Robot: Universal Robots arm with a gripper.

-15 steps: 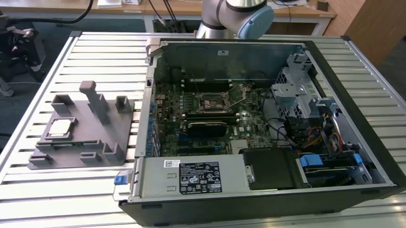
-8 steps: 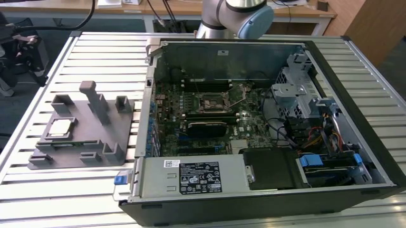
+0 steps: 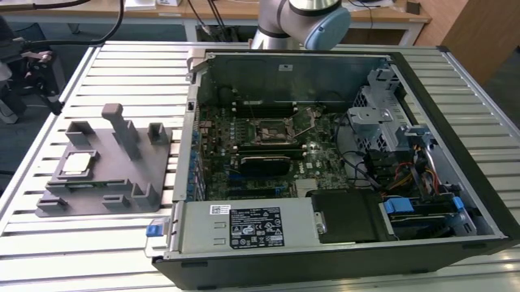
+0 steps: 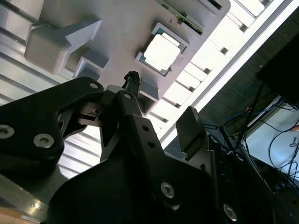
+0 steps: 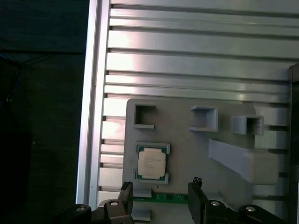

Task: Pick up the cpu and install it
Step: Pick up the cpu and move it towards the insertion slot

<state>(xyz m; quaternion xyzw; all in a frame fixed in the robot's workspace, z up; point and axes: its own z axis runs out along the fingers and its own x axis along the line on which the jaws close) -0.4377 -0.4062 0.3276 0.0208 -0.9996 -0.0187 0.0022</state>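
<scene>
1. Hand (image 5: 161,191) (image 4: 161,100) part open in both wrist views, two black fingers (image 5: 196,200) apart, nothing held between them.
2. Cpu (image 5: 152,163) (image 4: 161,52) (image 3: 77,163), small and square with a pale shiny top, lying flat in its own little square nest on the grey tray (image 5: 187,154) (image 4: 121,32) (image 3: 114,173).
3. Hand up over the tray, near the cpu but not touching it.
4. In the first wrist view, cpu just ahead of the gap between the two fingers.
5. Thin green strip (image 5: 161,198) in a slot of the tray, just beside the cpu.
6. Tall grey posts and small box shapes sticking up from the tray.
7. Tray sitting on the silver table (image 3: 122,67) (image 5: 187,60) made of long metal slats.
8. In the exterior view, tray at the exterior view's left and open computer case (image 3: 293,73) at the exterior view's right, side by side on the table.
9. Inside the case, a green motherboard (image 3: 215,134) with a dark square socket (image 3: 272,131) and its metal frame near the middle.
10. Bunches of wires (image 3: 382,170) inside the case at the exterior view's right, and a silver box (image 3: 243,225) with a label along the near side.
11. Grey and blue robot arm (image 3: 301,18) standing behind the case.
12. Cpu not yet picked up, well apart from the socket.
</scene>
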